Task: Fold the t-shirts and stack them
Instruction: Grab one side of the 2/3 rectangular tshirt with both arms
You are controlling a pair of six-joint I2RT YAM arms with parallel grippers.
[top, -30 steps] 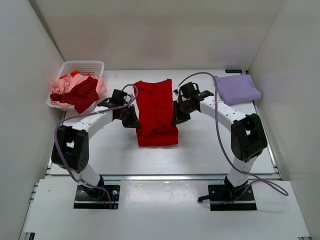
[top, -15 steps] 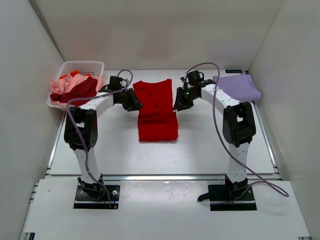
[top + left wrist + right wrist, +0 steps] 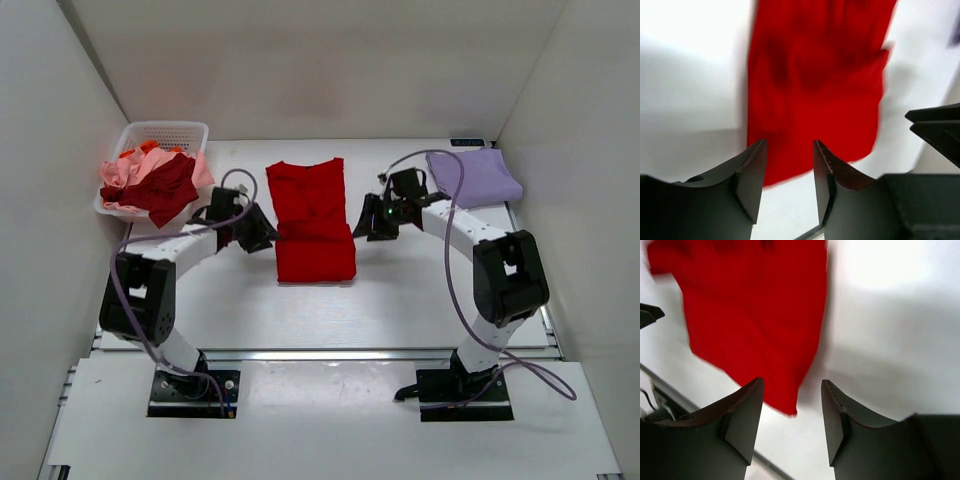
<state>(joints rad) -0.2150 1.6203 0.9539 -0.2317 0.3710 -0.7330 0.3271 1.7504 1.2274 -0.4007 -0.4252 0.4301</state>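
A bright red t-shirt (image 3: 312,220) lies flat on the table as a long folded rectangle. It also fills the left wrist view (image 3: 815,85) and the right wrist view (image 3: 750,320). My left gripper (image 3: 258,233) sits just off the shirt's left edge, open and empty (image 3: 789,150). My right gripper (image 3: 366,222) is off the shirt's right edge, also open with nothing between its fingers (image 3: 792,387). A folded pale lavender t-shirt (image 3: 474,177) rests at the back right. Pink, orange and dark red t-shirts (image 3: 150,180) are heaped in the basket.
A white plastic basket (image 3: 160,135) stands at the back left. White walls close in the table on the left, back and right. A metal rail (image 3: 330,352) runs along the near edge of the table.
Both grippers went from shut to open and let go of the red t-shirt. They carried its edges toward the back, then drew back toward me and outward, off the cloth.
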